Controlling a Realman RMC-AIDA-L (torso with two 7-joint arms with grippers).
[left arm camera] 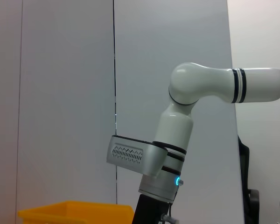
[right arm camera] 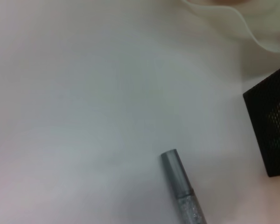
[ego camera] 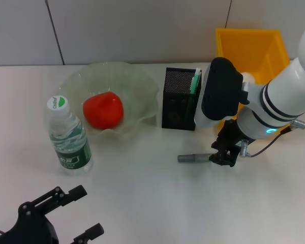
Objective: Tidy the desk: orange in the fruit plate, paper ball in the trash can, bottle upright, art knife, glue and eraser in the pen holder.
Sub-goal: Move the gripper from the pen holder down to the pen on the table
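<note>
Right end effector [ego camera: 224, 156] low over table, part open around art knife [ego camera: 193, 158]; left end effector [ego camera: 76, 211] parked, fingers apart

On the counter [ego camera: 152, 203], the bottle [ego camera: 68, 136] stands upright at the left, just in front of the fruit plate [ego camera: 134, 84], which holds the orange [ego camera: 103, 110]. The pen holder [ego camera: 177, 99] sits right of the plate, and the trash can [ego camera: 251, 48] lies farther right, toward the back. In front of the pen holder the art knife [ego camera: 193, 158] lies flat, the right hand [ego camera: 221, 157] at its right end. The left hand [ego camera: 66, 213] sits at the near left edge.
</note>
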